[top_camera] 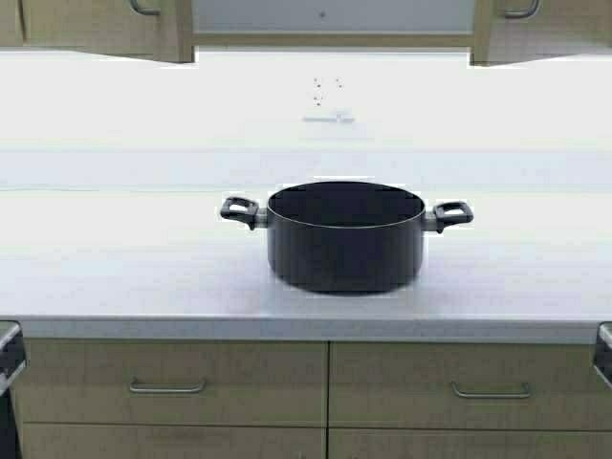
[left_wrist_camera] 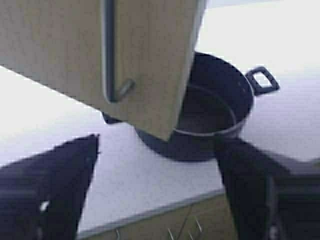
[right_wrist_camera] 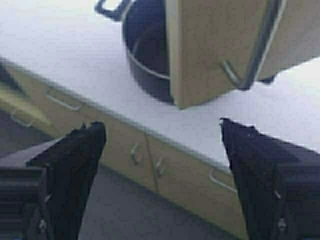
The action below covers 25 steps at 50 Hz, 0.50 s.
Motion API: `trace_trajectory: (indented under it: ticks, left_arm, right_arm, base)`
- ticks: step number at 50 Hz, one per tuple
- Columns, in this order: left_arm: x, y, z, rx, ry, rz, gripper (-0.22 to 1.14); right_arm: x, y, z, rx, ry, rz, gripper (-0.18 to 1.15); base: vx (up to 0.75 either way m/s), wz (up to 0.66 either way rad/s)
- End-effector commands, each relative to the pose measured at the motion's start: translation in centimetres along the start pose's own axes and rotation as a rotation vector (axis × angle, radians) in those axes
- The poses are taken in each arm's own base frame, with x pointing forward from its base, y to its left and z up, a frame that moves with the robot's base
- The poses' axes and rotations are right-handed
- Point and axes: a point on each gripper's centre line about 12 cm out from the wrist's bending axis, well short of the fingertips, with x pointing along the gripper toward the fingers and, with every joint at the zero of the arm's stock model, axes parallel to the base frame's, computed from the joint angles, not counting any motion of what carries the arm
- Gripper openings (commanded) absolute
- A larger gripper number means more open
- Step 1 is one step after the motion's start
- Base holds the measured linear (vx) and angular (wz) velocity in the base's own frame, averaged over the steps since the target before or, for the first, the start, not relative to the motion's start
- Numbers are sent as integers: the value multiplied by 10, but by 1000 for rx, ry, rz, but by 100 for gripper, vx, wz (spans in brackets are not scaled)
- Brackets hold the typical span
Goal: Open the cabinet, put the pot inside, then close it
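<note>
The dark pot (top_camera: 345,236) stands upright and empty on the white counter (top_camera: 115,268), its two loop handles out to the sides. The cabinet (top_camera: 335,17) hangs above it with both doors swung open: the left door (top_camera: 96,24) and the right door (top_camera: 545,24) frame the pale grey interior. In the left wrist view my left gripper (left_wrist_camera: 157,145) is open and empty, with a door (left_wrist_camera: 150,60) and its bar handle (left_wrist_camera: 109,50) just ahead, the pot (left_wrist_camera: 215,110) below. My right gripper (right_wrist_camera: 162,127) is open and empty, near the other door (right_wrist_camera: 215,50) and its handle (right_wrist_camera: 260,50).
Beige drawer fronts with horizontal silver pulls (top_camera: 167,387) run under the counter's front edge. Dark parts of my arms show at the lower left (top_camera: 10,359) and lower right (top_camera: 604,354) edges. Bare counter lies on both sides of the pot.
</note>
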Motion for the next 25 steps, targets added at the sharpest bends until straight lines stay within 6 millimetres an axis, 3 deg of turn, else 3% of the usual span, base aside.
trace_trajectory:
  ticks: [1,5,8,9,12,15,17,21,25]
  left_arm:
    - [1,-19,5,28,34,-86,85]
    - [6,-41,3,54,69,-175,58]
    - [13,-61,0,87,95,-244,27]
    - [18,-71,-2,101,106,-274,11]
    - [29,-87,-3,119,97,-309,-12]
    - [41,-102,-4,123,76,-328,-11]
    - [48,-111,-4,126,50,-333,-3]
    - [68,-122,0,117,-6,-312,8]
    - [91,-128,8,110,-49,-283,5]
  right_arm:
    - [-3,19,6,-8,-11,116,90]
    - [6,39,11,-10,-20,240,72]
    - [16,52,21,-1,-44,303,51]
    - [19,55,24,0,-55,311,43]
    - [31,63,34,-18,-88,319,18]
    - [42,72,44,-41,-128,312,-2]
    - [49,77,51,-52,-156,301,-6]
    - [66,85,64,-76,-190,279,2]
    - [86,86,73,-93,-180,257,8]
  base:
    - [0,0]
    - [0,0]
    - [0,0]
    - [0,0]
    - [0,0]
    - [0,0]
    - [0,1]
    - [0,0]
    - [0,0]
